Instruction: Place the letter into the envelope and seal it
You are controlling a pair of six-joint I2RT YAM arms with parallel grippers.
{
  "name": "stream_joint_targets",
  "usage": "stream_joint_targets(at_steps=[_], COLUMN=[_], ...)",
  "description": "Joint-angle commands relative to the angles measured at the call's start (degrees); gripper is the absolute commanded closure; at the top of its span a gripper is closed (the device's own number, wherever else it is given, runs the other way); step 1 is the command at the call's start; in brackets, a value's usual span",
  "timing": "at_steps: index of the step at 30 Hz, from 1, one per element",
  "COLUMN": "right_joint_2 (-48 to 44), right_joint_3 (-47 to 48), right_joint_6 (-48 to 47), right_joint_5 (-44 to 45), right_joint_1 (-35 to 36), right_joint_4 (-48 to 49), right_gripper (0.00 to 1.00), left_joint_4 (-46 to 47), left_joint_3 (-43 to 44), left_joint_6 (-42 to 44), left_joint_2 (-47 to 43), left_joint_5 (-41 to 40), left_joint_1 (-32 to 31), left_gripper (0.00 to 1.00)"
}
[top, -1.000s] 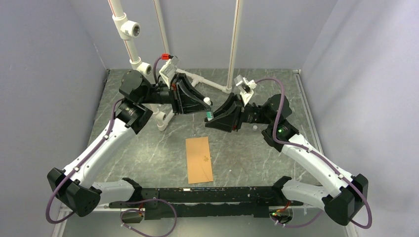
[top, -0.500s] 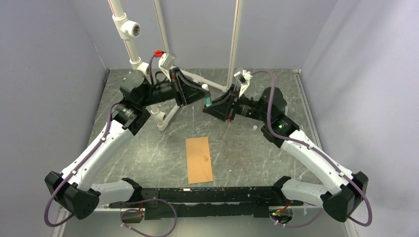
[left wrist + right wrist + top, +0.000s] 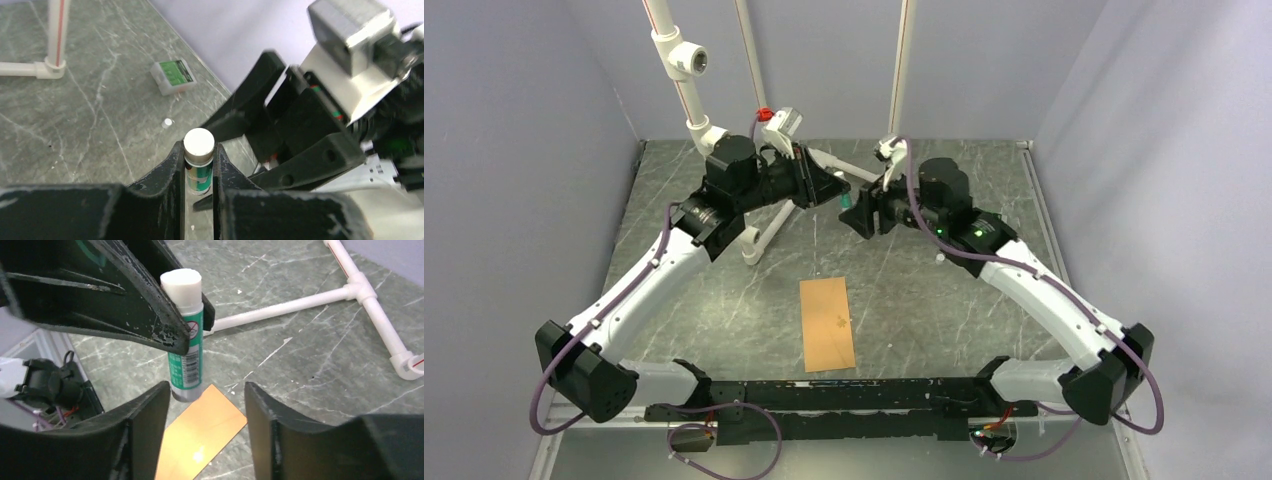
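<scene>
While the left jaws are clamped on the glue stick [image 3: 185,340] and the right jaws stand apart by its lower end, best keep that grip firm and bring it down to the envelope [image 3: 827,324], flat on the bench [image 3: 724,290] well below; letter not visible.

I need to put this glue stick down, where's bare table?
Bare tabletop flanks the envelope on both sides. It is crowded farther back, where the left gripper holds the glue stick facing the right gripper, beside the white pipe frame.
</scene>
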Motion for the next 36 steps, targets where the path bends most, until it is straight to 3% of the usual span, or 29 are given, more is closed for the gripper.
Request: stream_joint_targets(at_steps=[1,4,9,17,22,29,32,36], right_joint_2=[-8.53,-11.89,-12.42,-9.50,-8.10,-5.59,-5.42,-5.53], right_joint_3=[-1.03,-5.94,-9.24,-8.44,-9.68,-10.49,-12.31,-15.24], right_joint_6=[-2.16,3.70,11.77,16.23,21.63,28.67,32.80,38.12], right_joint_5=[-11.61,-21.83,-32.67,-36.82,-36.72,-35.88,-33.23,-31.08], right_joint_1=[-3.70,-7.12,-8.31,-8.31,-8.22,-8.22,-8.23,-8.26], right_joint_4=[1.11,6.85,17.21,23.79,30.67,37.26,42.86,52.21], right_gripper=[0.35,0.30,0.34,0.38,0.53,0.91,0.99,1.00], left_joint_4=[0.71,2.63,6.15,14.23,16.47,20.33,21.39,23.05], left_joint_3=[1.78,0.86,-0.01,-1.51,-2.51,-3.42,-3.48,-4.22], left_joint_6=[4.75,7.58,9.60,5.66,3.81,0.23,-1.09,-2.98], left_joint_2=[-2.67,-3.68,-5.41,-5.44,-5.62,-6.14,-5.86,-5.40], left_joint_5=[9.50,16.64,26.03,30.37,29.83,26.30,25.38,25.41], left_joint_1=[-0.28,-0.20,-0.20,-0.20,-0.19,-0.20,-0.20,-0.20], left_gripper=[0.97,0.97,0.98,0.98,0.98,0.97,0.85,0.67])
